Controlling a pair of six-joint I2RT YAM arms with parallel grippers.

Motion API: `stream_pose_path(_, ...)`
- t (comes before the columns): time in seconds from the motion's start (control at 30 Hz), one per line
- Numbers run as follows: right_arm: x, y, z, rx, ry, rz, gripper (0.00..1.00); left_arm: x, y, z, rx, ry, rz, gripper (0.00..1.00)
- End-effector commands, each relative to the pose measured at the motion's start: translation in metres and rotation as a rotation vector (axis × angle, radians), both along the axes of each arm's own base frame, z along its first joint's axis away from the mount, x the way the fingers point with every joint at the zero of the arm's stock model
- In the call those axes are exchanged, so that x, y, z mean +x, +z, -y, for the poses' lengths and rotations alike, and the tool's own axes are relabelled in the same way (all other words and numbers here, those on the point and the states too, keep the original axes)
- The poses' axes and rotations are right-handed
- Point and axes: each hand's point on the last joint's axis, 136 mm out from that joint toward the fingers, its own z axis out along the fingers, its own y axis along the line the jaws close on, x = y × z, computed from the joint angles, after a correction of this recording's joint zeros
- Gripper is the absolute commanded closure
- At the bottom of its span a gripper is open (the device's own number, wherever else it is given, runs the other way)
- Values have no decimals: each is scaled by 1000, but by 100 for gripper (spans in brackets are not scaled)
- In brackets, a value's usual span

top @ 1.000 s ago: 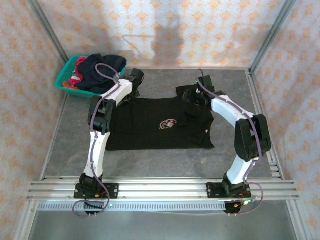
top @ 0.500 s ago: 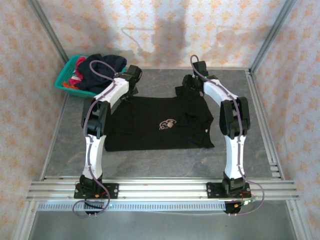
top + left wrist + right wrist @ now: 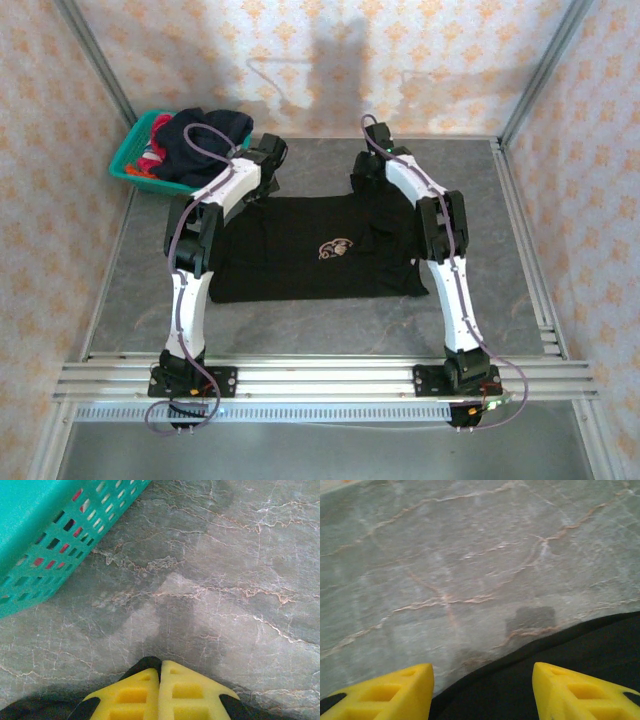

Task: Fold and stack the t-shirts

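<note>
The black t-shirt (image 3: 310, 250) lies spread and unfolded on the desk (image 3: 320, 320), and the other shirts (image 3: 205, 135) are heaped in the teal basket (image 3: 128, 165), so nothing is stacked. The left fingers (image 3: 135, 695) are clenched, apparently pinching its far edge. The right fingers (image 3: 385, 690) stand apart astride that edge, grasping nothing.

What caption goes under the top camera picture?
Left arm and right arm reach to the far edge of a black t-shirt spread on the table, teal basket of clothes nearby.
</note>
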Motion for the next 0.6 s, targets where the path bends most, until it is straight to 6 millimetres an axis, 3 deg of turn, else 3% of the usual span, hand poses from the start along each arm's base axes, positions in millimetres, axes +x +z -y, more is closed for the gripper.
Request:
stream_pose_path(0.0,-2,-10,18,-62,-60,-47,47,-3,7,1,15,-13,7,100)
stream_pose_path(0.23,-6,-26,19,-111,-28,-105,48,-4,7,3,18,-17,4,100)
stream_pose_path(0.47,-22,-40,21,-295,89,-175,49,-5,9,3,16,-17,7,100)
stream_pose_path(0.57,-28,-48,23,-361,119,-210,59,-6,8,5,8,-20,5,100)
